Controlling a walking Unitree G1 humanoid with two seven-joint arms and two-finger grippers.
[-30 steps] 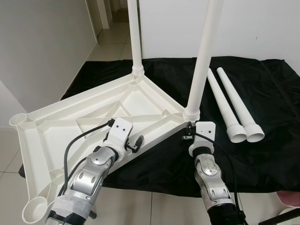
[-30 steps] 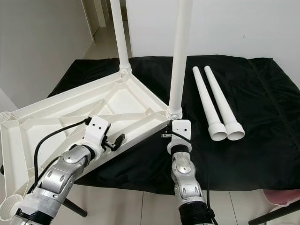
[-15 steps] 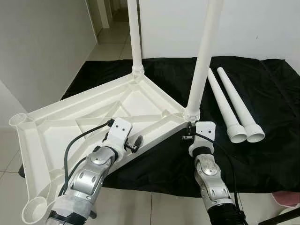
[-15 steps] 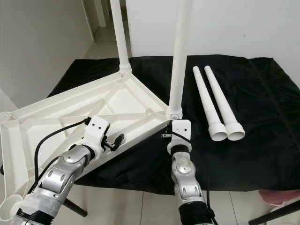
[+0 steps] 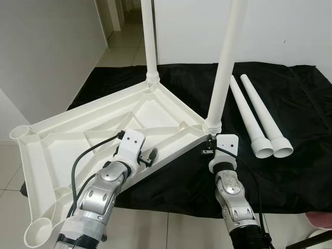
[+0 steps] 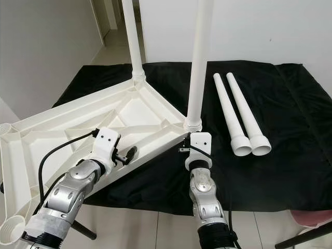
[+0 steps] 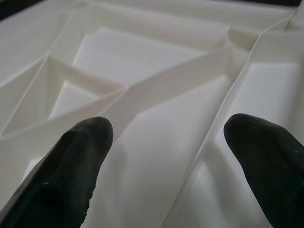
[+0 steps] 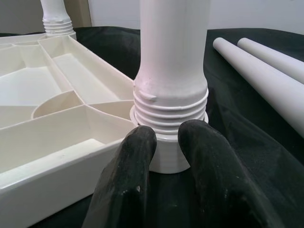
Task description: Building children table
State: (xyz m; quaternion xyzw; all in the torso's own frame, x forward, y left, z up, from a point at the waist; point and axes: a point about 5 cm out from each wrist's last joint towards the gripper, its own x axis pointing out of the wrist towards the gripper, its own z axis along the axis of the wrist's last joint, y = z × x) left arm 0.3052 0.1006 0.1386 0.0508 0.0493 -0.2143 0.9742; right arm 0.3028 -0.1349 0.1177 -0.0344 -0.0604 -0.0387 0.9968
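Readable text: none on any surface.
Tabletop [image 5: 78,135]: plain white plastic, no lettering or numbers to be made out.
Legs [image 5: 262,122]: plain white, no marks.
Black cloth [image 5: 301,104]: no print.
Wrist housings [image 5: 227,145]: white, with small dark dots, no legible label.

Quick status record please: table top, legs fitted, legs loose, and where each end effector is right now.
table top: white, upside down, partly on the black cloth
legs fitted: two, upright in the far corner socket and the near right socket
legs loose: two, side by side on the cloth
left end effector: open, over the ribbed underside
right end effector: fingers close together, at the threaded base of the near fitted leg
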